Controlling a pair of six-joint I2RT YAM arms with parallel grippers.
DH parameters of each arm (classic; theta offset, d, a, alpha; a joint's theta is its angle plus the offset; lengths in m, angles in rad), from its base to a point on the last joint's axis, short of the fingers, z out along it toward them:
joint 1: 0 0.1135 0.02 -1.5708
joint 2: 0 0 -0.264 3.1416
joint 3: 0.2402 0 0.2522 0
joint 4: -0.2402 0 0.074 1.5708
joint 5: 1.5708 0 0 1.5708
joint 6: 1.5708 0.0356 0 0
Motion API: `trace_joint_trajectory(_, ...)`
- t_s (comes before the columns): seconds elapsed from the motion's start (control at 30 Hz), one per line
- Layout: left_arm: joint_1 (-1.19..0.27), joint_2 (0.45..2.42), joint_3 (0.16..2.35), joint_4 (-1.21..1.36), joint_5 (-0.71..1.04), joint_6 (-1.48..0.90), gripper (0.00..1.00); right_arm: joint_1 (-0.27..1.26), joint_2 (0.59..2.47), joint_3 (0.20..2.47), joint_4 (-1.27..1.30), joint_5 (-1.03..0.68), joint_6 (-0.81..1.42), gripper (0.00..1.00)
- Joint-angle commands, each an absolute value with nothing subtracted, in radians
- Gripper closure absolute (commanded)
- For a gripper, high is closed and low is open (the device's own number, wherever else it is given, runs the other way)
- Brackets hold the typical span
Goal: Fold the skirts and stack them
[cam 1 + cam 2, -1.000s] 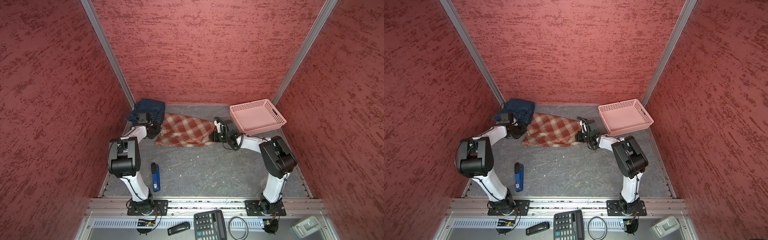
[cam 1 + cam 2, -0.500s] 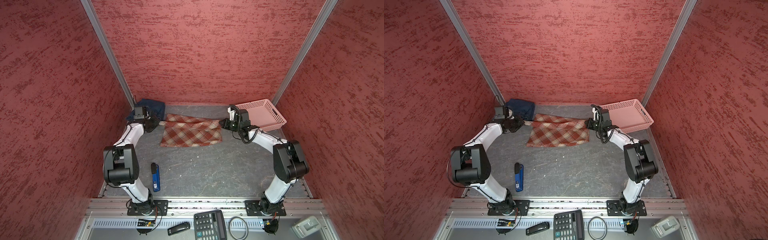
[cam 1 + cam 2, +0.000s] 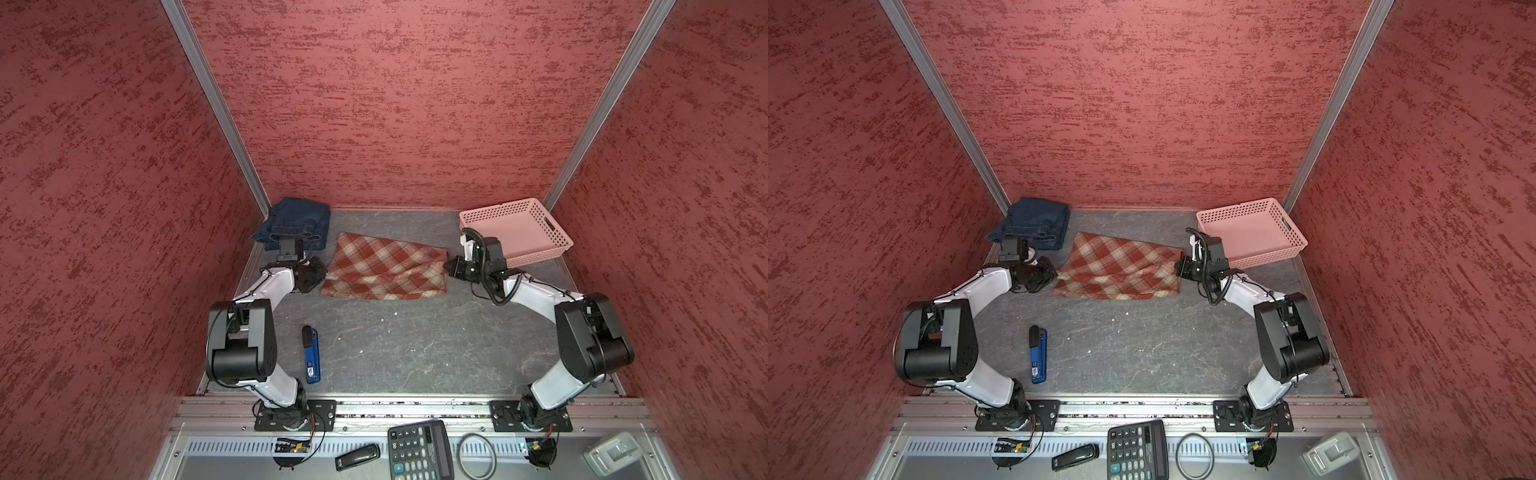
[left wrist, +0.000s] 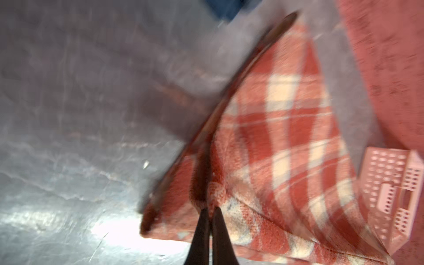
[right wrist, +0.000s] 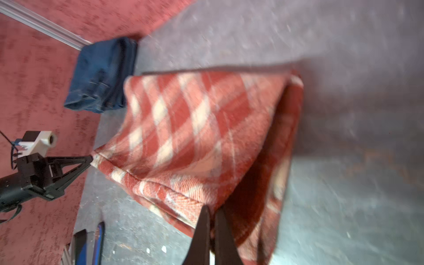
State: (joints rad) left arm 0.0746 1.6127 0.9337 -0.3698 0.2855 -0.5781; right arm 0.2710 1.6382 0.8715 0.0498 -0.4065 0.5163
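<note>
- the plaid skirt (image 3: 384, 270) is found at the middle back of the bench (image 3: 415, 345), between the denim skirts (image 3: 297, 222) in the back left corner and the pink basket (image 3: 515, 230).
- its left corner is pinched tight by the left hand (image 3: 323, 272), and its right edge by the right hand (image 3: 447, 266).
- compared with half a second earlier, both hands have been drawn away from the back wall, the cloth carried with them.

1. The plaid skirt (image 3: 386, 266) is rust-red and cream.
2. The denim skirts (image 3: 297, 222) are dark blue.
3. The basket (image 3: 540, 252) is pink, with small holes.
4. The table (image 3: 415, 340) is grey, pale-veined.
5. The walls (image 3: 395, 104) are mottled red.
</note>
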Motion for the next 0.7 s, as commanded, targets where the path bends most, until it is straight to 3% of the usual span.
trace_joint_trajectory(0.0,0.074,1.651,0.900,-0.319,0.263,-0.574,1.00,0.266,1.629,0.812,0.112,-0.377,0.533,1.00)
trace_joint_trajectory(0.2,0.077,1.740,0.914,-0.300,0.276,-0.580,1.00,0.268,1.665,0.798,0.126,-0.364,0.526,1.00)
trace_joint_trajectory(0.67,0.088,1.608,1.170,-0.466,0.235,-0.556,1.00,0.266,1.615,1.138,-0.112,-0.281,0.413,1.00)
